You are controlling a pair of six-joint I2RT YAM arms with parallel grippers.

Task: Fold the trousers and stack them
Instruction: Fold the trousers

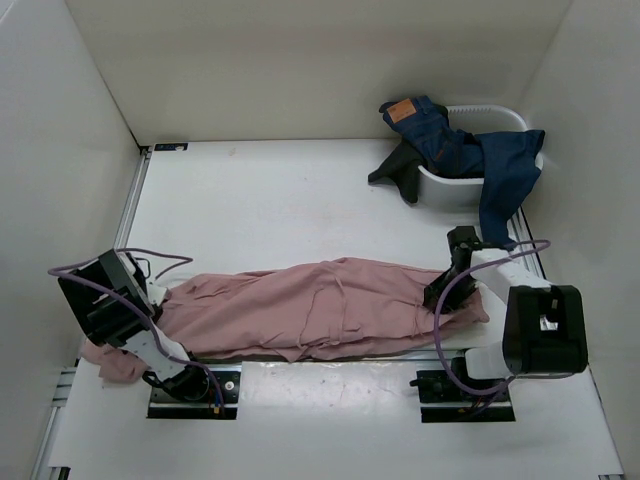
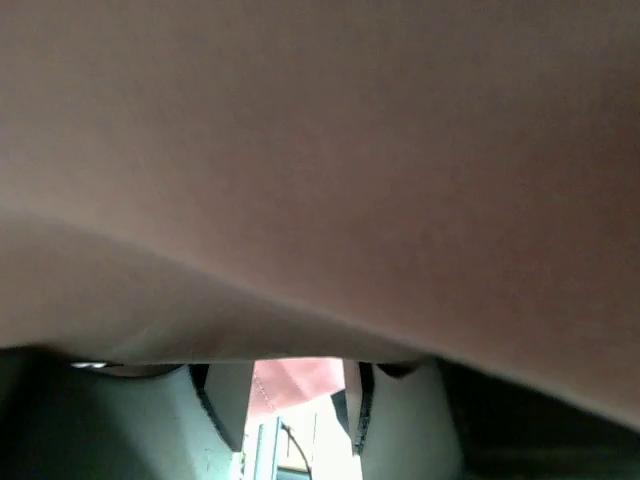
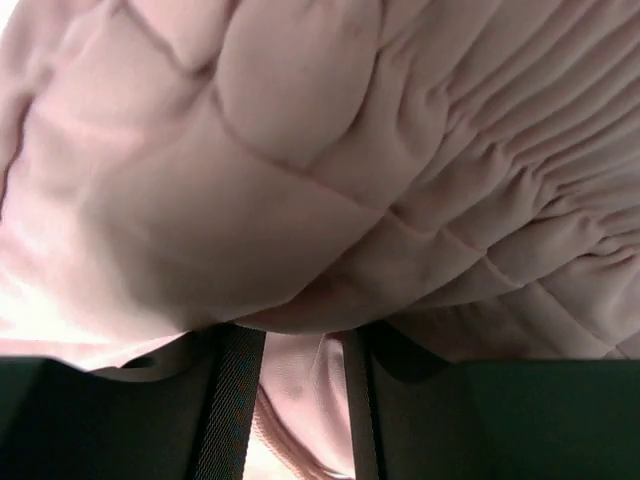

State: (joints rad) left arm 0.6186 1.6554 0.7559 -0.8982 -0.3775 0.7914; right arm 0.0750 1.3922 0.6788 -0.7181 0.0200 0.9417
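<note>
Layout: flat white table (image 1: 300, 190), trousers (image 1: 320, 305) stretched lengthwise along its near edge between both arms, probably so each end can be picked up for a fold. Cloth is thin, soft, dusty pink and rumpled, with a small clump by the left arm's base. Far right is a white plastic basket (image 1: 485, 110) with stiff blue jeans (image 1: 440, 140) slung over its rim, well apart. At the ruched waist (image 3: 520, 200), right gripper (image 3: 305, 410) is clamped on trousers, cloth packed between fingers (image 3: 235, 410). At the other end, left gripper (image 2: 298, 410) is down at the cloth. Pink shows in its gap; can't tell if pinched.
</note>
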